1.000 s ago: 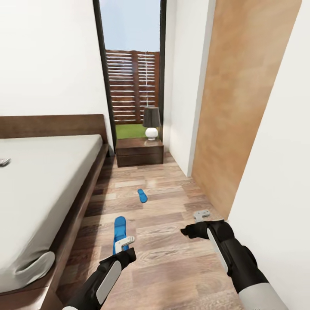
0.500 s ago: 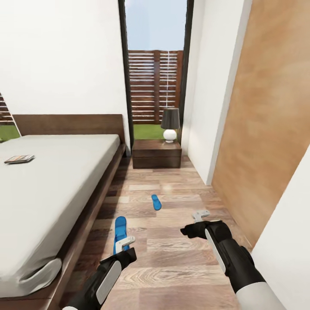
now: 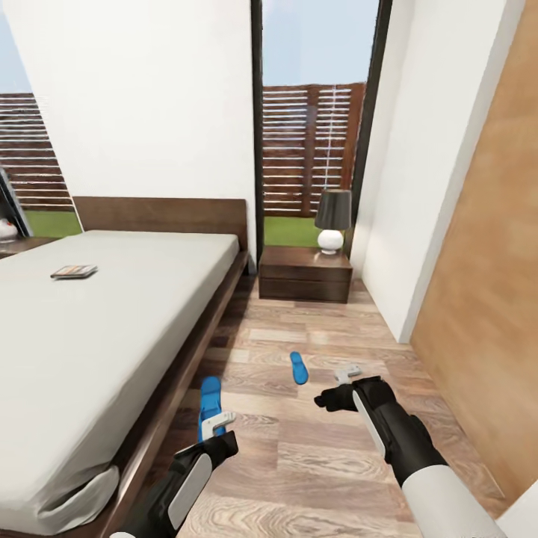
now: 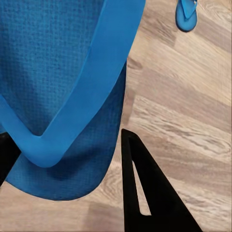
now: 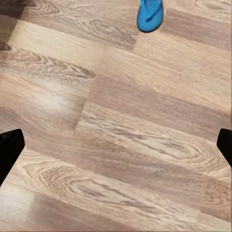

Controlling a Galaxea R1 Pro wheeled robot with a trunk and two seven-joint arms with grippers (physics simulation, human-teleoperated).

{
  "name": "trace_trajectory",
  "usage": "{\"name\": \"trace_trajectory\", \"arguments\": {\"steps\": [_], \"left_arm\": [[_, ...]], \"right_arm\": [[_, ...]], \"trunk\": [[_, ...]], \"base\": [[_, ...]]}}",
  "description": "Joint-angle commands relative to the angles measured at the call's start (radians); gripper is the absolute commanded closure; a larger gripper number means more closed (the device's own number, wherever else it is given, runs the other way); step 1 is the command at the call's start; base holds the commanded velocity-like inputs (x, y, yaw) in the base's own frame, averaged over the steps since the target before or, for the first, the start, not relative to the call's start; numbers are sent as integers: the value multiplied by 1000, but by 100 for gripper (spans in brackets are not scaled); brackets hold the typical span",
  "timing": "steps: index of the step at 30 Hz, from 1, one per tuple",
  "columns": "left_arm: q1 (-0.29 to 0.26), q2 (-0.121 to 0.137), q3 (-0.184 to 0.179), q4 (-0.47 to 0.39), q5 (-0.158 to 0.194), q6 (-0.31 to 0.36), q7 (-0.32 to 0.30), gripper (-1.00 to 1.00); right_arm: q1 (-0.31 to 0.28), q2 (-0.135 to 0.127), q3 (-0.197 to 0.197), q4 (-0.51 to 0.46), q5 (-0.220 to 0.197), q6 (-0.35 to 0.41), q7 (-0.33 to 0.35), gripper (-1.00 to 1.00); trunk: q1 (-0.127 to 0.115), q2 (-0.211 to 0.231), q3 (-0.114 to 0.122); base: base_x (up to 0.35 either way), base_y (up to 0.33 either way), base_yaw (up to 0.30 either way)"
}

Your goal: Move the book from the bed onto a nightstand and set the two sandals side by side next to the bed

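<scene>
In the head view my left gripper [image 3: 217, 424] is shut on one blue sandal [image 3: 210, 402], holding it just off the floor beside the bed [image 3: 112, 329]. The left wrist view shows that sandal [image 4: 63, 82] filling the space between the fingers [image 4: 145, 188]. The other sandal [image 3: 299, 368] [image 4: 187, 13] [image 5: 151, 13] lies flat on the wood floor, ahead of my right gripper [image 3: 347, 371] [image 5: 116, 145], which is open with nothing in it. The book [image 3: 73, 272] lies on the mattress near the headboard. The nightstand [image 3: 306, 274] with its lamp [image 3: 333, 219] stands past the bed's far corner.
A white wall corner [image 3: 407, 224] and a wood panel [image 3: 501, 284] close in the aisle on the right. A tall window [image 3: 314, 149] sits behind the nightstand. The bed's dark frame edge [image 3: 187, 373] borders the aisle on the left.
The whole head view has shifted, so the camera turned left: bed, book and nightstand sit further right in the picture. The arms hold the same pose, with the sandal still in my left gripper.
</scene>
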Motion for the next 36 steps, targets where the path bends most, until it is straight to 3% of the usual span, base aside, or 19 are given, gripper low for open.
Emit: {"name": "trace_trajectory", "arguments": {"steps": [1, 15, 24, 36], "left_arm": [[-1, 0, -3, -1, 9, 2, 9, 100], [-1, -1, -3, 5, 8, 3, 11, 100], [-3, -6, -4, 28, 7, 3, 9, 100], [-7, -4, -4, 41, 5, 39, 7, 100]], "right_arm": [[-2, 0, 0, 1, 6, 1, 5, -100], [-6, 0, -1, 10, 3, -19, 5, -100], [-6, 0, -3, 11, 5, -71, 2, -100], [-9, 3, -5, 55, 0, -81, -12, -100]], "trunk": [[0, 0, -1], [0, 0, -1], [0, 0, -1], [0, 0, -1]], "base": [[312, -171, 282], [295, -201, 251], [273, -213, 37], [271, -213, 2]]}}
